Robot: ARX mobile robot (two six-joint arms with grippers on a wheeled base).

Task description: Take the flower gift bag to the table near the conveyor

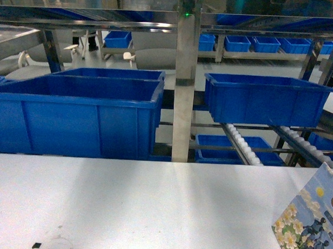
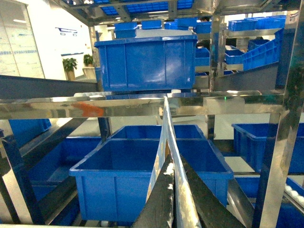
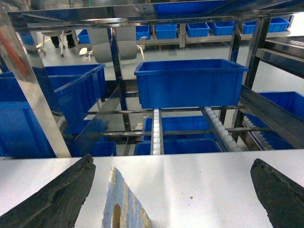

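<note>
The flower gift bag [image 1: 308,222] stands at the lower right corner of the head view, on the white table [image 1: 142,205] that fills the lower part of that frame; only its upper left part shows, printed with pale blossoms and dark figures on blue, the rest cut off by the frame edge. In the right wrist view the bag's top edge [image 3: 124,204] rises at the bottom centre, a cut-out handle hole showing, between the two dark fingers of the right gripper [image 3: 175,199], which stand wide apart at lower left and lower right and do not touch the bag. Beyond the table's far edge stands the conveyor [image 1: 185,87], its steel post at the middle of the head view and white roller tracks [image 1: 242,143] sloping at centre right. Blue bins [image 1: 74,113] sit on it at left and right. In the left wrist view the left gripper [image 2: 175,199] at bottom centre has its dark fingers pressed together, a thin bag held between them, with the steel rack [image 2: 142,105] and bins behind.
</note>
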